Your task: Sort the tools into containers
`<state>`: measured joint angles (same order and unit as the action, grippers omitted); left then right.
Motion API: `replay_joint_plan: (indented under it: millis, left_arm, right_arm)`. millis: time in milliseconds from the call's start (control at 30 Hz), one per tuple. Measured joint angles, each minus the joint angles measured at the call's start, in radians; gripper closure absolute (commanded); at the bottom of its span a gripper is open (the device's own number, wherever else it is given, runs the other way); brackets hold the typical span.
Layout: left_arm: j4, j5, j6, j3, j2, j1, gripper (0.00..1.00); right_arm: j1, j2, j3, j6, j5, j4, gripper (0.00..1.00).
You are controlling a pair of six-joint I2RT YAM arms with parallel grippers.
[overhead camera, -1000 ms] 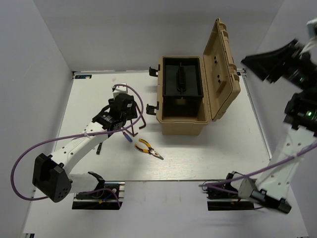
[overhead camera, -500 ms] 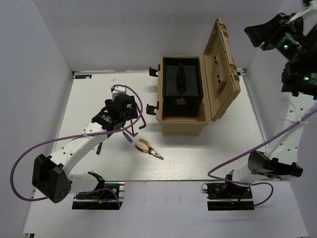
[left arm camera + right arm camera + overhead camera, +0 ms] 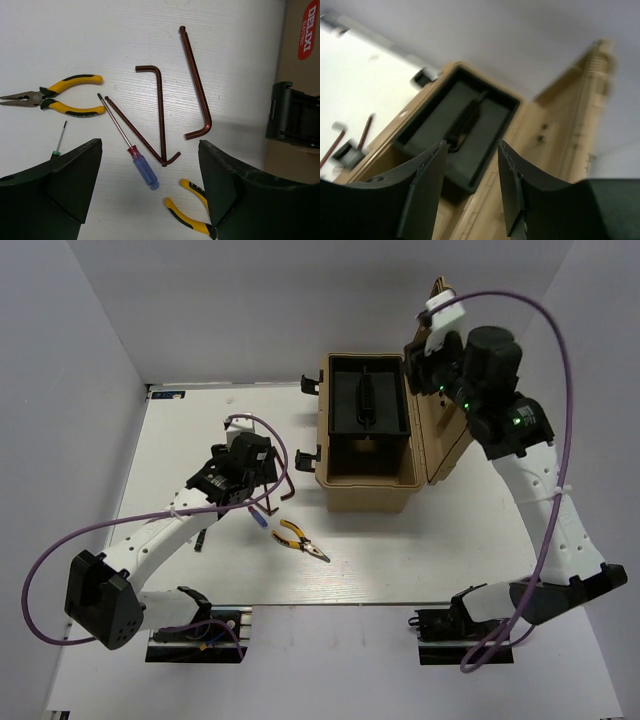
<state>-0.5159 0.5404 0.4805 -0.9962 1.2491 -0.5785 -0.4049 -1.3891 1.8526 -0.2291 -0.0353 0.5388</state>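
Left wrist view, nearest the bases: the left gripper (image 3: pixel 150 145) hangs wide open and empty over the unsorted tools on the white table (image 3: pixel 75 30), namely a blue-handled screwdriver (image 3: pixel 145 170), brown hex keys (image 3: pixel 198 85) and yellow-handled pliers (image 3: pixel 62 95), its jaws presumably spread to straddle one of them. Farther back, the tan toolbox (image 3: pixel 365 495) stands lid-up, its black tray (image 3: pixel 345 410) exposed to receive them. The right gripper (image 3: pixel 470 150), about half open and holding nothing, is swinging quickly in by the open lid, toward that tray.
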Motion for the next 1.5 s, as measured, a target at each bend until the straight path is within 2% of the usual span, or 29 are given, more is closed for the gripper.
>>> replay_joint_plan:
  millis: [67,267,333,367,400,433,500,633,667,700,767,833,1000,1233,1300,1433,1500]
  left_arm:
    - [0.0,0.003,0.004,0.0,0.001,0.0,0.12]
    - [0.004,0.012,0.023,0.001,0.04,0.0,0.12]
    - [0.005,0.014,0.03,0.002,0.071,0.0,0.14]
    - [0.005,0.015,0.034,0.002,0.089,0.0,0.15]
    - [0.009,0.016,0.037,0.002,0.112,0.0,0.17]
    - [0.014,0.017,0.042,0.002,0.132,0.0,0.21]
    - [0.023,0.018,0.049,0.002,0.177,0.0,0.27]
    - [0.038,0.018,0.062,0.002,0.266,0.004,0.48]
    - [0.045,0.017,0.064,0.002,0.288,0.007,0.5]
    - [0.053,0.016,0.065,0.002,0.307,0.011,0.51]
    - [0.074,0.01,0.063,0.001,0.346,0.023,0.51]
    - [0.087,-0.002,0.063,-0.006,0.39,0.04,0.51]
    - [0.122,-0.039,0.055,-0.041,0.492,0.075,0.52]
    - [0.163,-0.092,0.039,-0.095,0.578,0.1,0.53]
    - [0.164,-0.099,0.039,-0.106,0.589,0.102,0.56]
    - [0.179,-0.111,0.035,-0.124,0.607,0.111,0.69]
    - [0.185,-0.117,0.035,-0.124,0.608,0.116,0.71]
  right_arm:
    - [-0.062,0.027,-0.057,-0.042,0.011,0.01,0.44]
    - [-0.166,0.068,-0.142,-0.062,0.23,0.081,0.46]
    - [-0.203,0.071,-0.16,-0.055,0.3,0.105,0.56]
    - [-0.223,0.071,-0.167,-0.052,0.312,0.11,0.77]
    - [-0.256,0.069,-0.183,-0.056,0.329,0.119,0.92]
    - [-0.286,0.069,-0.202,-0.055,0.335,0.12,1.0]
    - [-0.345,0.064,-0.248,-0.05,0.321,0.126,1.0]
    - [-0.451,0.035,-0.36,-0.05,0.216,0.127,1.0]
    - [-0.468,0.027,-0.381,-0.05,0.185,0.127,0.96]
    - [-0.48,0.021,-0.397,-0.05,0.15,0.127,0.83]
    - [-0.49,0.014,-0.412,-0.052,0.074,0.127,0.68]
    - [-0.493,0.014,-0.412,-0.055,0.016,0.116,0.65]
    - [-0.493,0.015,-0.412,-0.06,-0.072,0.091,0.64]
    - [-0.493,0.015,-0.412,-0.06,-0.109,0.087,0.63]
    - [-0.493,0.015,-0.412,-0.06,-0.114,0.087,0.63]
    - [-0.493,0.015,-0.412,-0.06,-0.117,0.088,0.63]
    - [-0.493,0.015,-0.412,-0.059,-0.118,0.088,0.61]
